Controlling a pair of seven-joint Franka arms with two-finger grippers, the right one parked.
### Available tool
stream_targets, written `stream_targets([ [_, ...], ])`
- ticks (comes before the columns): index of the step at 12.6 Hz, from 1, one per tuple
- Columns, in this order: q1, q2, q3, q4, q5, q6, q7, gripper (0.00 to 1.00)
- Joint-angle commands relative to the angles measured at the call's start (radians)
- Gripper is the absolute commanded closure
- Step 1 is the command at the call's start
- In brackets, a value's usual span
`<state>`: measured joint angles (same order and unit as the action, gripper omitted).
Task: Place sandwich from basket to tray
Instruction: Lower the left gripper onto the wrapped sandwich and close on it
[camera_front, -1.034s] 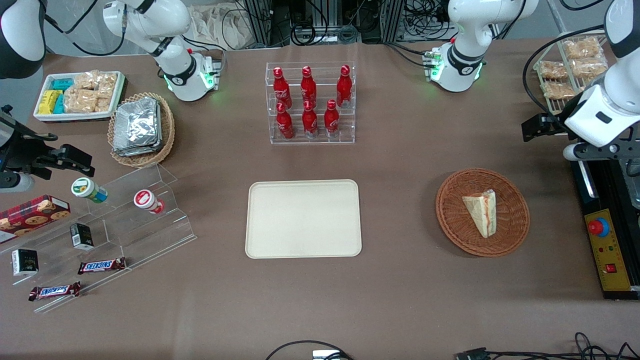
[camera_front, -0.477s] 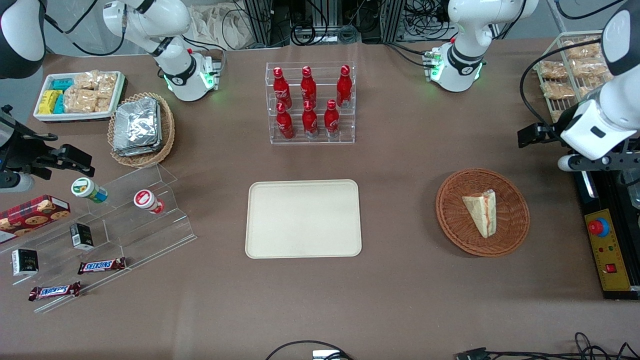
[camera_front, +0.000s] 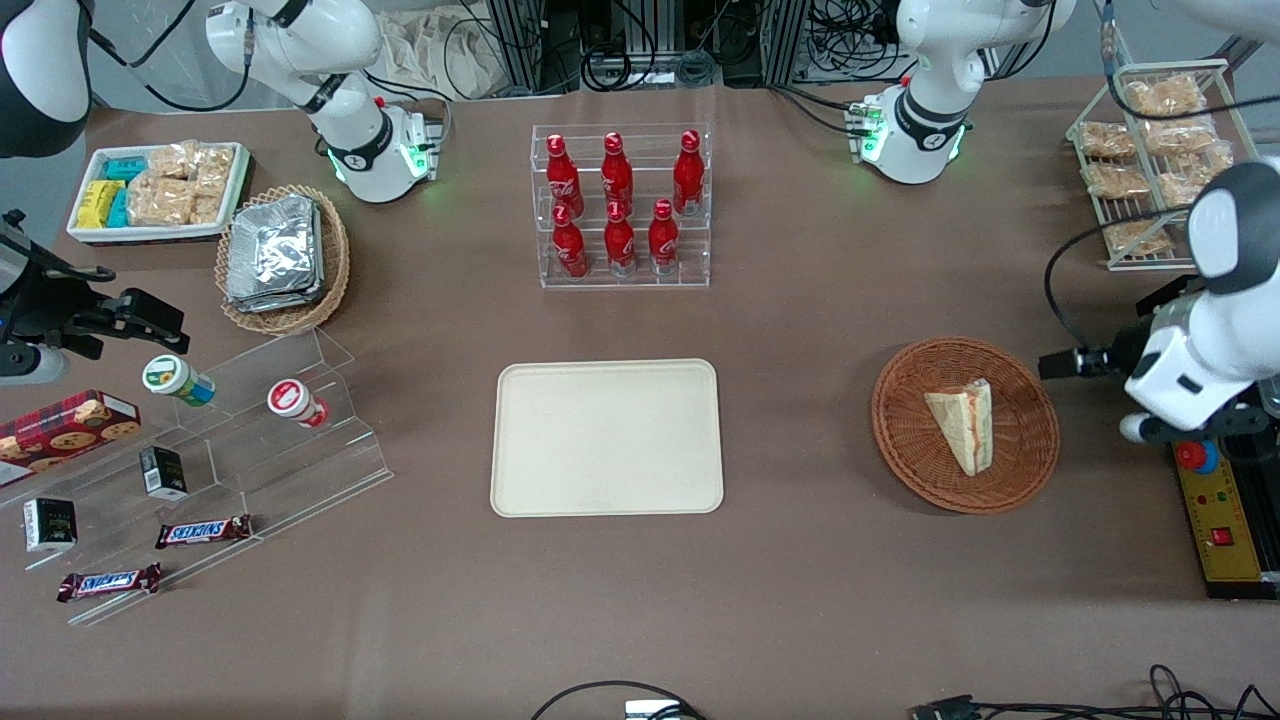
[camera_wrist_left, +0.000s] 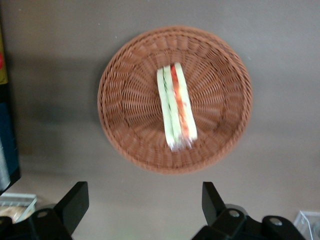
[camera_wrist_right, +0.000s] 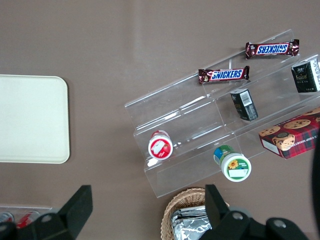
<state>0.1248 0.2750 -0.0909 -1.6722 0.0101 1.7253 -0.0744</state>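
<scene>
Hovering above the desk (camera_front: 800, 330) at the working arm's end, the pincer (camera_wrist_left: 145, 210) hangs with its fingers (camera_wrist_left: 75, 200) spread wide apart, holding nothing, well clear of the sandwich (camera_front: 962, 424). That wedge lies inside the reddish-brown basket (camera_front: 1030, 470), apart from the bare cream tray (camera_front: 520, 390) at mid-desk. In the front view its long axis runs toward and away from the camera, with one tip nearest the camera and the filled cut edge facing the working arm's end; the wrist view shows that edge's red and green stripes. Judged from here, the chief risks are fingers closing across the soft bread's length and squashing or splitting it, a tip snagging the wicker rim, or the light basket being dragged along with the lift.
</scene>
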Motion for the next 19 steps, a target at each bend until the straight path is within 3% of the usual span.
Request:
stream_targets([
  [1,0.002,0.067,-0.006,-0.061,-0.022,0.133,-0.016,0.00],
  [4,-0.005,0.151,-0.006,-0.100,-0.094,0.224,-0.123,0.00],
  [11,-0.013,0.295,-0.010,-0.155,-0.098,0.356,-0.159,0.00],
  [12,-0.013,0.302,-0.015,-0.162,-0.098,0.375,-0.159,0.08],
  [14,-0.013,0.288,-0.015,-0.161,-0.098,0.364,-0.159,0.81],
  [15,-0.013,0.271,-0.016,-0.161,-0.098,0.358,-0.160,1.00],
  [19,-0.013,0.185,-0.123,-0.098,-0.095,0.252,-0.251,1.00],
])
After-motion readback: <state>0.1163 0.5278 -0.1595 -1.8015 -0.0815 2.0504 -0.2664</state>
